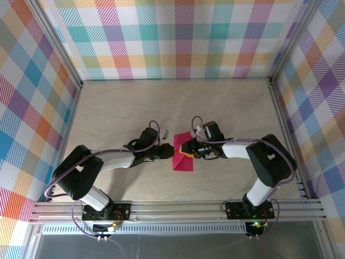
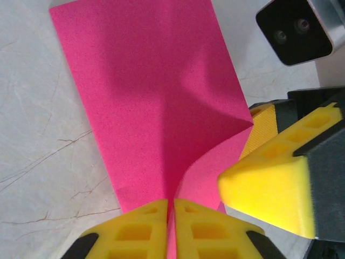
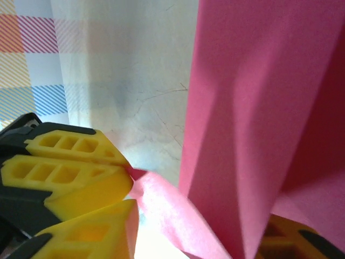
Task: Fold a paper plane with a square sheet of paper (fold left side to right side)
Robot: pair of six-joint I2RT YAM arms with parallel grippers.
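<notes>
The left jaws are pinched together on an edge of the square sheet of paper (image 2: pixel 151 97). Their yellow pads (image 2: pixel 145 229) meet with the magenta layer caught between them. The right jaws stand apart, one yellow finger (image 2: pixel 269 186) on either side of a lifted flap of that sheet. In the right wrist view a wide gap shows between those fingers (image 3: pixel 91 232) and the paper (image 3: pixel 259 108) rising between them.

The sheet lies folded into a narrow rectangle (image 1: pixel 181 161) at the middle of the pale, marble-veined worktop (image 1: pixel 161 102), between the two wrists. Most of it is flat. The upper layer curls up where both pairs of jaws crowd in, nearly touching each other.

Above the right jaws sits a black camera housing (image 2: pixel 294 29) with two round lenses. Plaid walls (image 1: pixel 178 38) enclose the worktop on three sides, and aluminium rails (image 1: pixel 178 208) run along the near edge.

Counted: one sheet, a left arm (image 1: pixel 116 161), a right arm (image 1: pixel 237 150) and two pairs of jaws.
</notes>
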